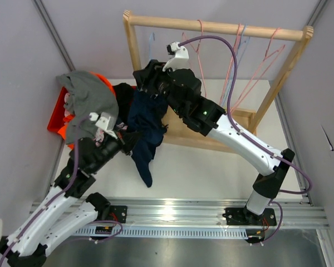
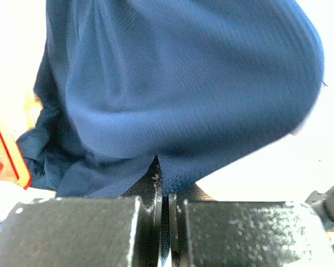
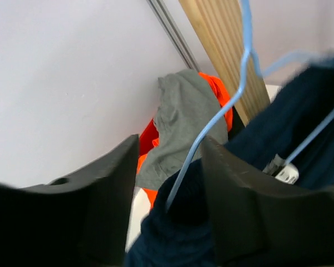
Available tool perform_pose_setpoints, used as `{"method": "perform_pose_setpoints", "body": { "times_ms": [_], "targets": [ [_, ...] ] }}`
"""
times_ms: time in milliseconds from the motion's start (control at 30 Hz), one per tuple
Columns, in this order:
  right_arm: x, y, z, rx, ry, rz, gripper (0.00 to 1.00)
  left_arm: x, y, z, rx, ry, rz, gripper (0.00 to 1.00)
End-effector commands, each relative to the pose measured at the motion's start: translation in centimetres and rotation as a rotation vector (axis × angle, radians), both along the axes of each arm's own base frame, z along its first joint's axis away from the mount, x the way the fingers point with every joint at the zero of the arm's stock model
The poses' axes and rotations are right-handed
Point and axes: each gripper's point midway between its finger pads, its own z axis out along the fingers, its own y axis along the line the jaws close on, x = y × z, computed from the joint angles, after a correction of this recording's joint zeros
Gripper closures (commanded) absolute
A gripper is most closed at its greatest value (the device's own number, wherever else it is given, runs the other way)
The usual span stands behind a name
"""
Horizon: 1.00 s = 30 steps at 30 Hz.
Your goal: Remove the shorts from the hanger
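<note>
The navy blue shorts [image 1: 145, 119] hang crumpled from a light blue hanger [image 3: 211, 130] at the left end of the wooden rack [image 1: 211, 26]. My left gripper [image 1: 127, 139] is shut on their lower cloth [image 2: 183, 83], which fills the left wrist view. My right gripper [image 1: 149, 83] is open at the top of the shorts [image 3: 300, 111], its jaws either side of the hanger wire. The grey shorts [image 1: 89, 97] lie on the bright orange ones [image 1: 58, 114] in a pile at the left, with the black shorts [image 1: 122, 94] beside them. The pink shorts do not show clearly.
Several empty pink hangers [image 1: 234, 61] hang on the rack's top bar to the right. The rack's left post [image 3: 222, 39] stands close behind my right gripper. White walls close in the left and right sides.
</note>
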Motion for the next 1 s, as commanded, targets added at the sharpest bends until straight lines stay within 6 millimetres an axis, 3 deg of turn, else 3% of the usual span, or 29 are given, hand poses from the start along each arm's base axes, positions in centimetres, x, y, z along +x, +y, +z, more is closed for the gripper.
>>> {"method": "perform_pose_setpoints", "body": {
  "times_ms": [0, 33, 167, 300, 433, 467, 567, 633, 700, 767, 967],
  "targets": [
    [-1.4, -3.2, 7.7, 0.174, -0.131, -0.021, 0.43, -2.6, 1.9, 2.5, -0.055, -0.049, 0.023, 1.0],
    [-1.4, -3.3, 7.8, 0.175, -0.132, -0.022, 0.43, -3.0, 2.3, 2.3, -0.06, -0.041, 0.026, 1.0],
    [-0.9, -3.7, 8.3, 0.185, -0.136, -0.032, 0.78, -4.7, 3.6, 0.4, -0.052, -0.008, 0.032, 1.0],
    [-0.5, -4.0, 8.0, 0.193, -0.113, -0.04, 0.94, -5.1, 3.8, -1.9, -0.036, 0.03, 0.031, 1.0],
    [-0.9, -3.4, 6.9, 0.175, -0.079, -0.006, 0.81, -5.4, 3.6, -2.7, -0.058, 0.067, 0.025, 1.0],
    [-1.2, -2.9, 6.3, 0.161, -0.064, 0.014, 0.7, -5.5, 3.4, -3.1, -0.068, 0.083, 0.016, 1.0],
    [-1.9, -0.9, 2.3, 0.077, 0.025, 0.088, 0.47, -6.1, 2.9, -4.0, -0.12, 0.136, -0.011, 1.0],
    [-2.6, 0.9, -2.4, -0.011, 0.107, 0.14, 0.35, -6.6, 2.5, -4.7, -0.158, 0.171, -0.03, 1.0],
    [-3.0, 2.0, -6.1, -0.059, 0.192, 0.173, 0.33, -6.4, 2.7, -6.7, -0.153, 0.213, -0.006, 1.0],
    [-3.2, 2.7, -10.3, -0.09, 0.277, 0.185, 0.3, -6.3, 3.0, -7.0, -0.155, 0.213, 0.01, 1.0],
    [-2.5, 4.2, -16.3, -0.13, 0.39, 0.186, 0.29, -5.7, 3.1, -6.9, -0.115, 0.219, 0.034, 1.0]
  ]
}}
